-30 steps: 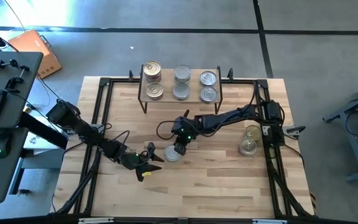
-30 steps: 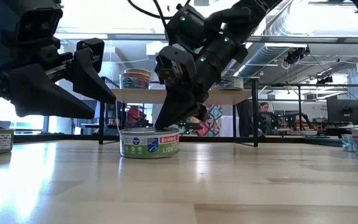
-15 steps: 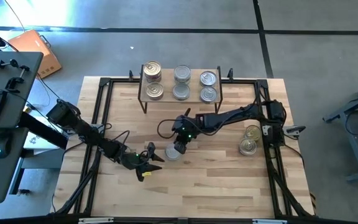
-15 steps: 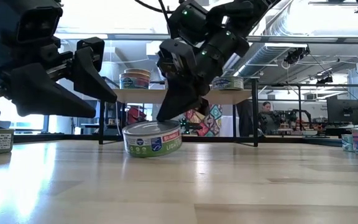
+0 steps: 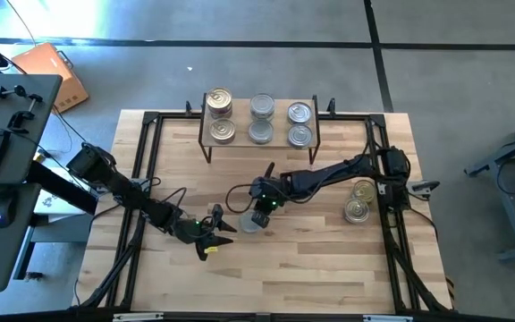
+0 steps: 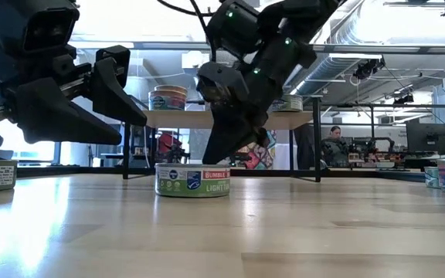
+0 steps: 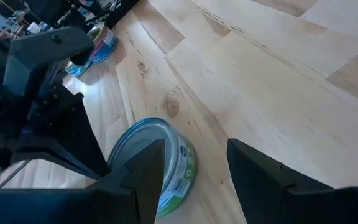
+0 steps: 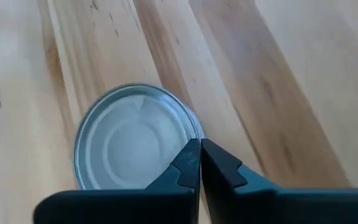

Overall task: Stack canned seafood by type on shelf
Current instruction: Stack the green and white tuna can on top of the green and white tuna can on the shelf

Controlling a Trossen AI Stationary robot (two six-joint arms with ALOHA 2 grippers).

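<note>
The right pincer [image 5: 257, 217], closed tight, is touching a tin [image 6: 192, 178] on the surface [image 5: 311, 259], with the half-open left pincer [image 5: 217, 235] waiting just beside, holding nothing.

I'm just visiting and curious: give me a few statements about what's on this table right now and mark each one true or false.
1. Six tins stand on the shelf. True.
2. The right gripper is wide open. False: its fingers are shut, tips at the rim of the tin.
3. That tin lies tipped on its side. False: it sits flat on the table.
4. Two more tins wait near the table's right edge. True.
5. The left gripper holds a tin. False: it is open, holding nothing.
</note>
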